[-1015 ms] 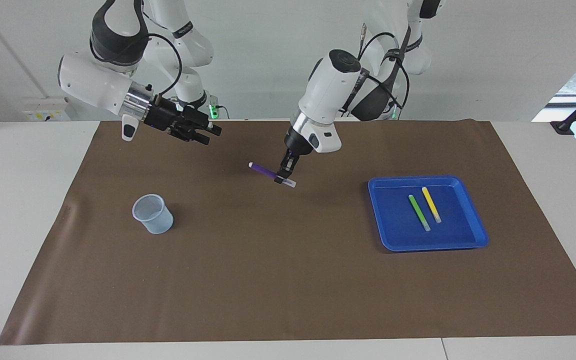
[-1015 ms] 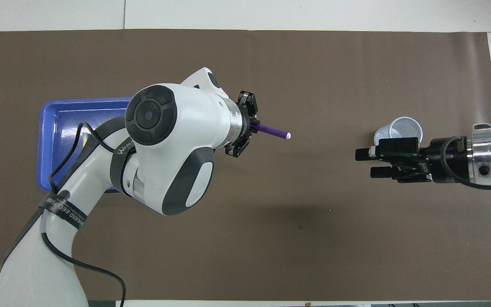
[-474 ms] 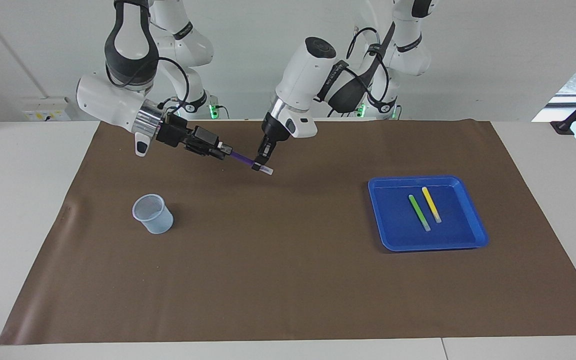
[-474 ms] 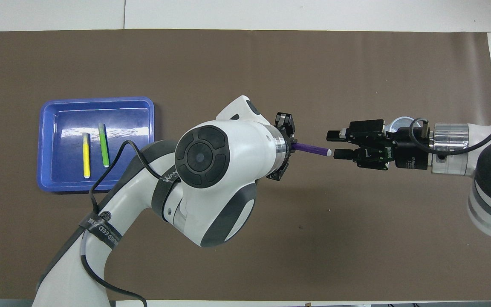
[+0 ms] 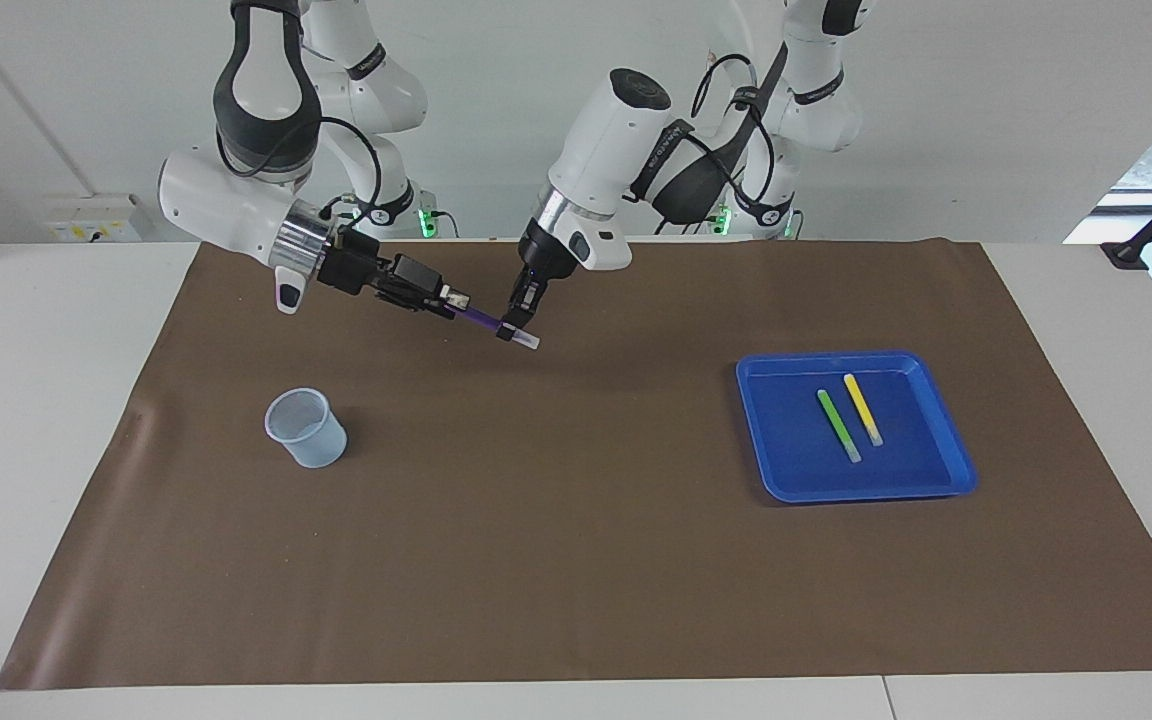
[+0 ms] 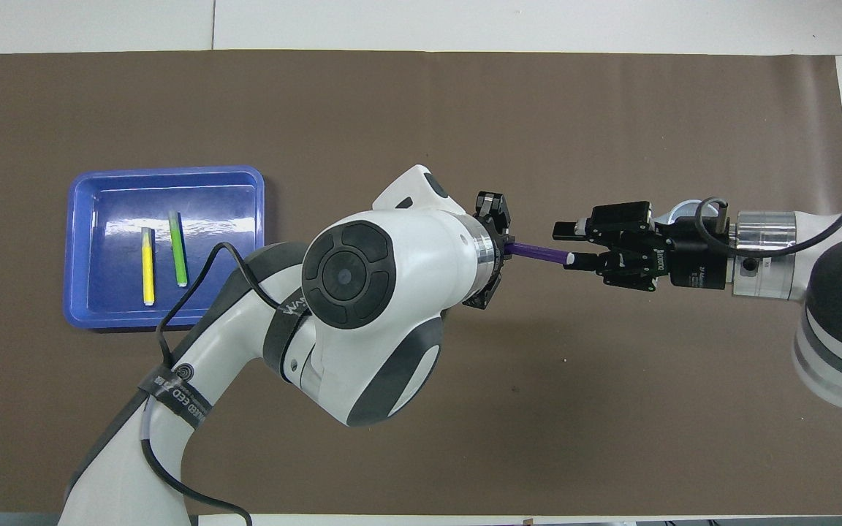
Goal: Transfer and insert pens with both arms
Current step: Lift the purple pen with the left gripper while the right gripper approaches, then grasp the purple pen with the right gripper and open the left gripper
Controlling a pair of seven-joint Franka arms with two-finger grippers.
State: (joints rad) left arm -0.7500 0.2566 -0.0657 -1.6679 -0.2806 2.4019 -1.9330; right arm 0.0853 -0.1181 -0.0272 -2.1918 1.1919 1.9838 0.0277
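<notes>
Purple pen (image 5: 483, 321) is held in the air in the upper centre of the facing frame, over the brown mat (image 5: 576, 560), slanted with its pale cap end lowest. Left gripper (image 5: 514, 331) pinches it near the cap end. Right gripper (image 5: 446, 296) has its fingers around the opposite end; the overhead frame shows one finger standing clear above the pen line, so they appear spread and not yet pressed onto it.

Remaining stock: 2 pens, green pen (image 5: 838, 425) and yellow pen (image 5: 862, 409), lie side by side in the blue tray (image 5: 946, 440) at the right of the facing frame. Clear cup (image 5: 305, 428) stands upright in the left-centre of that frame, with no pen in it.

Step in hand, by judgement: mid-air handover of pen 1 of 3 from the left arm to the right arm.

Next move calls for: the right gripper to clamp squarely on the barrel before the left gripper lets go, then the pen to be tipped upright over the cup.

Risk noted: a release ahead of a firm clamp would drop the pen onto the mat.
</notes>
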